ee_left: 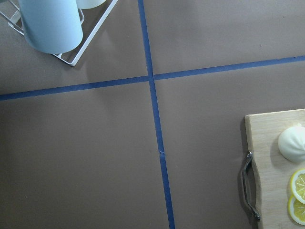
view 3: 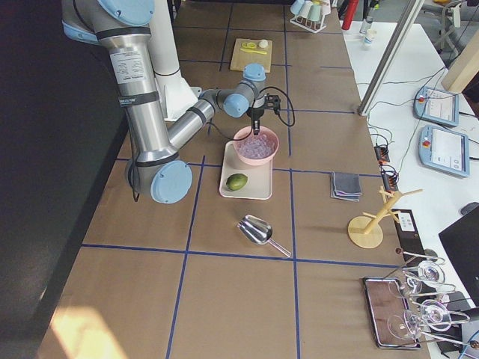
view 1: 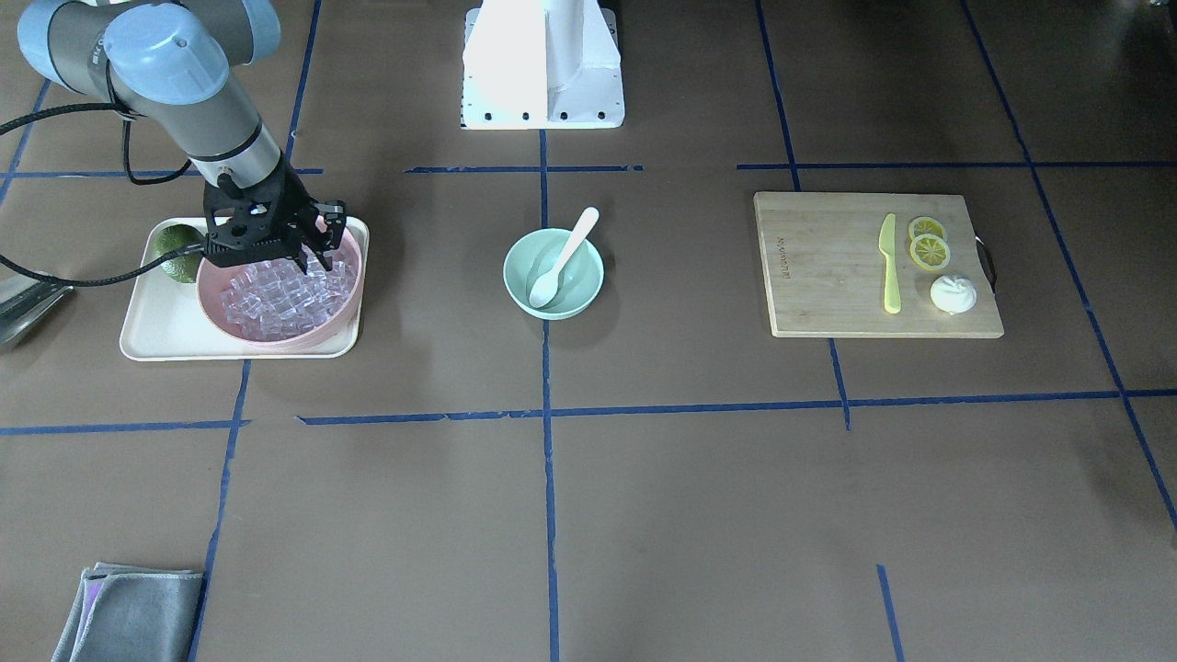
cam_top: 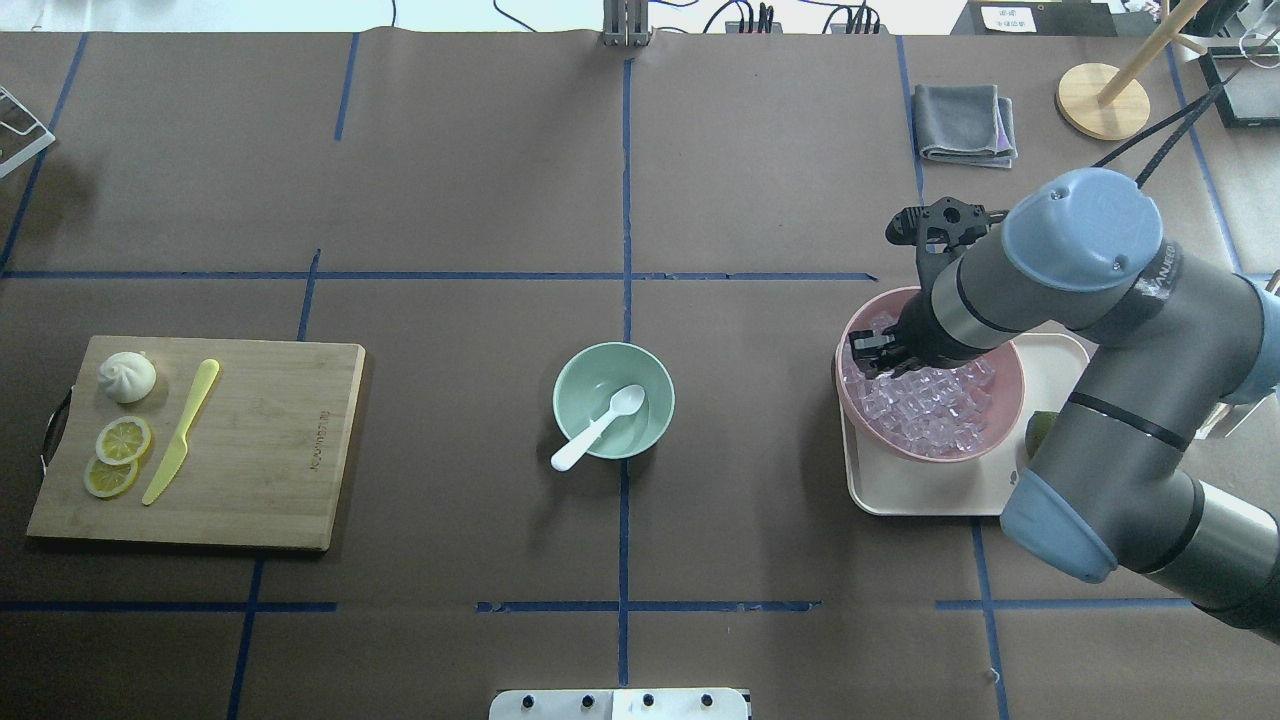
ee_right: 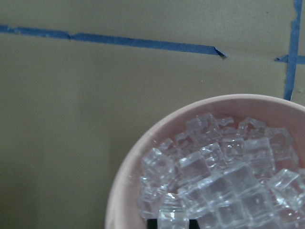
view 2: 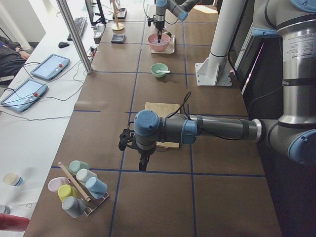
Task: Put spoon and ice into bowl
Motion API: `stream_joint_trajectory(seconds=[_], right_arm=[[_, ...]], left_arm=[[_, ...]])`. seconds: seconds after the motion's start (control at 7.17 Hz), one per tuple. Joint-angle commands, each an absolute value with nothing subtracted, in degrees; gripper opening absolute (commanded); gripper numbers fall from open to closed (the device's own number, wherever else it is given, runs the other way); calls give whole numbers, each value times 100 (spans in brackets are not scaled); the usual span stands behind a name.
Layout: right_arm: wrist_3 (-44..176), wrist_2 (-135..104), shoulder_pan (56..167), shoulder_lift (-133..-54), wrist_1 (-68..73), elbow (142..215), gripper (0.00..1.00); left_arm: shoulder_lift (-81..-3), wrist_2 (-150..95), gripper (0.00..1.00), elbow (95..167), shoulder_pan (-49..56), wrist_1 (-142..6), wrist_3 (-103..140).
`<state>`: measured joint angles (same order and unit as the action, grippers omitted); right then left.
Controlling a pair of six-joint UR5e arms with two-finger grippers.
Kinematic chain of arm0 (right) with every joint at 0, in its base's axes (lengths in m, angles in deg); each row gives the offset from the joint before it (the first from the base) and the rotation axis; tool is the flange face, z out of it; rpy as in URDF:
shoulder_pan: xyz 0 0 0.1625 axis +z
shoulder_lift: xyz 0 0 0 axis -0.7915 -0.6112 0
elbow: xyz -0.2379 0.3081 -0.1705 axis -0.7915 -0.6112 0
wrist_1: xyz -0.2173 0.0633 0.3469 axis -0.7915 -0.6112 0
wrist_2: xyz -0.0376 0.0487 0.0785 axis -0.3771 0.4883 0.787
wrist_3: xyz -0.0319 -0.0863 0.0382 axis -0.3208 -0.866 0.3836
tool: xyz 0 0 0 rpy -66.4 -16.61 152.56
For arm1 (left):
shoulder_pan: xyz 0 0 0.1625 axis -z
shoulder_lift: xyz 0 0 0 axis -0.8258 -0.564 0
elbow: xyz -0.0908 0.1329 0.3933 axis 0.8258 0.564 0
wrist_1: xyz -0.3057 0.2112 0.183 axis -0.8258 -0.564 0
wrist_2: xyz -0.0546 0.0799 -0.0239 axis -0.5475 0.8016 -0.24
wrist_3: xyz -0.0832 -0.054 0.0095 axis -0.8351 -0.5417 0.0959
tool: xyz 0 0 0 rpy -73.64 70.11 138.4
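The mint-green bowl (view 1: pixel 588 296) stands at the table's middle, also in the overhead view (cam_top: pixel 576 384). The white spoon (view 1: pixel 563 257) lies in it, scoop down and handle over the rim (cam_top: pixel 598 430). The ice (view 1: pixel 274 302) fills the pink bowl (view 1: pixel 276 340) on a tray. My right gripper (view 1: pixel 314 264) reaches down into that bowl's edge (cam_top: pixel 868 358). In the right wrist view its tips close on an ice cube (ee_right: pixel 172 217) among the pile. My left gripper (view 2: pixel 142 165) hangs over the table by the cutting board; I cannot tell whether it is open or shut.
The cream tray (view 1: pixel 156 336) also holds an avocado (view 1: pixel 177 253). A cutting board (view 1: pixel 828 276) carries a yellow-green knife (view 1: pixel 889 267), lemon slices (view 1: pixel 929 244) and a bun (view 1: pixel 954 294). A grey cloth (view 1: pixel 129 611), a metal scoop (view 3: pixel 258 230) and a cup rack (view 2: pixel 79 192) sit nearby.
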<state>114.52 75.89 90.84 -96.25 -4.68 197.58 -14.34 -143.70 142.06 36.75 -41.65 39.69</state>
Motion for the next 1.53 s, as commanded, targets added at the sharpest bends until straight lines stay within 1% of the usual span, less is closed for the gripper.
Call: stream_joint_trajectory(seconds=[0.0,0.14,0.28,0.56,0.7,0.84,0.98,1.12,1.26,1.4], right_arm=[[13758,6953,8497,-8725,-989,19677,3],[14008,6496,8206,-8154,-1637,19563,3],[14497,6265,7933,-7705,-1714,19188,4],[14992,5606,7502,-6755,-1662,17951,5],[15073,5490,7404,-6647,-1453,17658,7],[15091,5411,7342,-6654,-1390,17620,9],[15082,5410,7324,-6663,-1389,17611,14],[15091,5410,7324,-6637,-1380,17602,52],[15091,5410,7324,-6645,-1380,17602,99],[15082,5410,7333,-6645,-1372,17594,100]], left_arm=[[-1434,-14374,100,14206,3671,-4162,3969],[-1434,-14374,100,14206,3671,-4153,3969],[-1434,-14374,100,14206,3671,-4144,3969],[-1382,-14374,100,14206,3680,-4144,3969],[-1381,-14374,100,14223,3671,-4144,3969],[-1381,-14461,100,14223,3680,-4144,3969],[-1355,-14488,100,14215,3671,-4144,3969],[-1355,-14497,100,14223,3671,-4144,3969],[-1355,-14497,100,14223,3671,-4144,3969],[-1355,-14497,100,14215,3671,-4144,3969]])
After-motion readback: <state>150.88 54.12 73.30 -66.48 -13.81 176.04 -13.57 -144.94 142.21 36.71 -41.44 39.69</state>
